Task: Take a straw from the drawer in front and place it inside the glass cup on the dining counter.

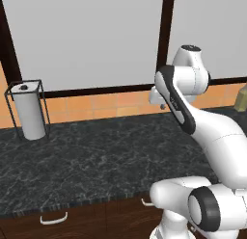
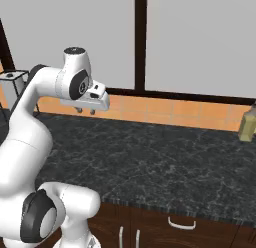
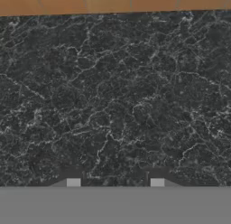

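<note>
paper towel roll (image 1: 29, 110): upright at the desk's far left
hand (image 2: 85, 111): raised over the black granite desk (image 1: 96, 161), tips part-open, empty
drawer (image 1: 54, 222): shut, below the desk's front edge, lower-left of the hand; straw presumably inside

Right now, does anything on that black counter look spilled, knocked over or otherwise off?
Nothing stands out. The paper towel roll stands upright in its wire holder, the black counter shows no spill, and the gripper hangs open and empty above it.
</note>
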{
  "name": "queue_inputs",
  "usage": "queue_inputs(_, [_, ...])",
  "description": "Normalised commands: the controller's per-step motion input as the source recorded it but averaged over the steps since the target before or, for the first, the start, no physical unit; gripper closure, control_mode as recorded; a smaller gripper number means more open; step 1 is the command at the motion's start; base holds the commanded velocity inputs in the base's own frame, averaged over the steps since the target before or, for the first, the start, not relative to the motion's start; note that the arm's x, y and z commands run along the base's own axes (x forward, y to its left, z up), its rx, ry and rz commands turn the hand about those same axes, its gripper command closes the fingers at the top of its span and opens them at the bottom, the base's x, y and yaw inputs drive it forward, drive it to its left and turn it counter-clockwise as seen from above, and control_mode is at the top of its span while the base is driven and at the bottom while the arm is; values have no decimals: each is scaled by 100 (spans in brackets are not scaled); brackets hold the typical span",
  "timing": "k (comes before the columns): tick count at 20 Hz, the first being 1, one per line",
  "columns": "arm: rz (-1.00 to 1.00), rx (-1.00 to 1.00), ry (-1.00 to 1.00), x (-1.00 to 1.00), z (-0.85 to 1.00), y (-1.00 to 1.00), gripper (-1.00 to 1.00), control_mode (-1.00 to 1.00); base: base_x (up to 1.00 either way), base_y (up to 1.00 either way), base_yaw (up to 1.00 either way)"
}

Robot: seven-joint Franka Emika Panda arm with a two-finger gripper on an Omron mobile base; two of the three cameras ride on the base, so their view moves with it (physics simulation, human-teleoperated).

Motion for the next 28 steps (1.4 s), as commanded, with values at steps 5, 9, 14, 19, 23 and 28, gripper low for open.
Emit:
queue_inputs(5, [0, 0, 0, -4, -3, 0, -100, 100, -33, 15, -7])
queue_inputs(9, [0, 0, 0, 0, 0, 0, -100, 100, -63, 44, -25])
queue_inputs(14, [0, 0, 0, 0, 0, 0, -100, 100, -40, 56, -31])
queue_inputs(19, [0, 0, 0, 0, 0, 0, -100, 100, -11, 82, -36])
queue_inputs(23, [0, 0, 0, 0, 0, 0, -100, 100, 0, 69, -36])
queue_inputs(28, [0, 0, 0, 0, 0, 0, -100, 100, 11, 63, -39])
